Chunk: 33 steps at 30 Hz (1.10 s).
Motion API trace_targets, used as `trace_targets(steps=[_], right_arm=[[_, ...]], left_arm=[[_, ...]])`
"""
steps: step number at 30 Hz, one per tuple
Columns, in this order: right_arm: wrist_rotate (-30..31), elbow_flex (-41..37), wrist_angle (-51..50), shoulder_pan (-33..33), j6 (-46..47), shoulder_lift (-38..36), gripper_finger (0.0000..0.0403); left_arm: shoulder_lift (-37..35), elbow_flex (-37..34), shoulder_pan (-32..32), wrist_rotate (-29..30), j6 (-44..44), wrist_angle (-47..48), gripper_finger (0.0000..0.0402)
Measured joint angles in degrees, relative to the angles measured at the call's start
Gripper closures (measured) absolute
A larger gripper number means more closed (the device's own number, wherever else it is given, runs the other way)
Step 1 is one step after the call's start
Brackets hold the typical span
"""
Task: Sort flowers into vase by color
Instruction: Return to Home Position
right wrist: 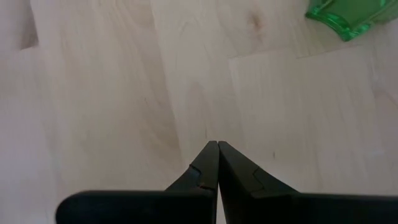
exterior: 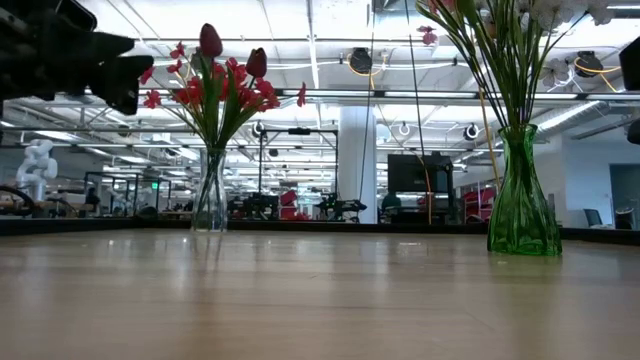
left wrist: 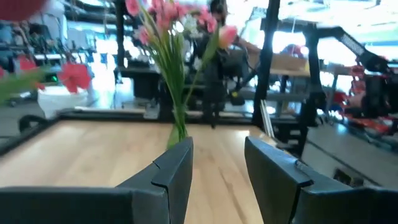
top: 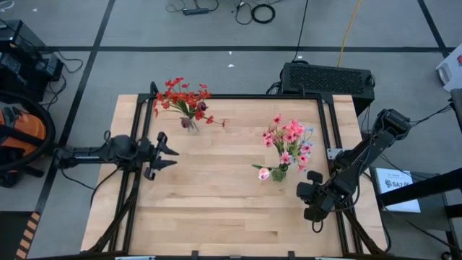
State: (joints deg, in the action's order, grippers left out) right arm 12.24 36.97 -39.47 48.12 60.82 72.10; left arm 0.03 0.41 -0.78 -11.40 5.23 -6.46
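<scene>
Red flowers and dark red tulips stand with their stems in a clear glass vase at the table's far left. Pink flowers stand in a green glass vase right of centre, and one pink bud droops low beside it. My left gripper is open and empty above the table's left side, pointing level toward the green vase. My right gripper is shut on nothing, pointing steeply down over bare wood just near-right of the green vase.
A black metal frame runs round the tabletop. A black box sits beyond the far edge. Bare wood spans the middle and near half of the table between the two arms.
</scene>
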Motion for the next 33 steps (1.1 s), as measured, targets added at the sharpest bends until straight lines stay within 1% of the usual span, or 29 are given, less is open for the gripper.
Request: trace_targets(steps=[4, 8, 13, 18, 22, 24, 27, 29, 33], right_arm=[[0.07, 0.00, 1.99, -0.02, -1.44, 0.00, 0.0403], [-0.03, 0.02, 2.44, -0.02, -3.43, 0.00, 0.0403], [-0.05, 0.02, 2.44, 0.00, -5.70, 0.00, 0.0403], [0.05, 0.02, 2.64, -0.05, -11.88, 0.00, 0.0403], [3.00, -2.14, 3.87, -0.07, -15.09, -0.58, 0.0403], [4.31, -4.71, 6.29, -0.13, -15.66, -2.30, 0.0403], [6.07, -9.27, 12.48, -0.16, -17.42, -7.34, 0.0403], [7.59, -12.50, 14.87, -0.36, -18.20, -11.90, 0.0403], [11.89, -18.60, 15.36, -1.79, -18.23, -22.36, 0.0403]], left_arm=[[0.00, 0.00, 0.93, 1.56, -2.60, 2.20, 0.0249], [0.00, 0.00, 0.93, 4.20, -2.59, 2.51, 0.0249], [0.00, -0.02, 0.93, 4.20, -2.61, 3.25, 0.0249], [0.00, -0.02, 0.93, 4.21, -2.59, 3.14, 0.0249], [0.00, -0.04, 0.93, 4.33, -2.60, 3.13, 0.0249], [0.00, -0.04, 0.93, 4.35, -2.61, 3.10, 0.0249], [0.00, -0.04, 0.93, 4.36, -2.61, 3.10, 0.0249], [0.00, -0.04, 0.93, 4.37, -2.61, 3.08, 0.0249], [0.01, -0.04, 0.93, 4.37, -2.61, 3.05, 0.0249]])
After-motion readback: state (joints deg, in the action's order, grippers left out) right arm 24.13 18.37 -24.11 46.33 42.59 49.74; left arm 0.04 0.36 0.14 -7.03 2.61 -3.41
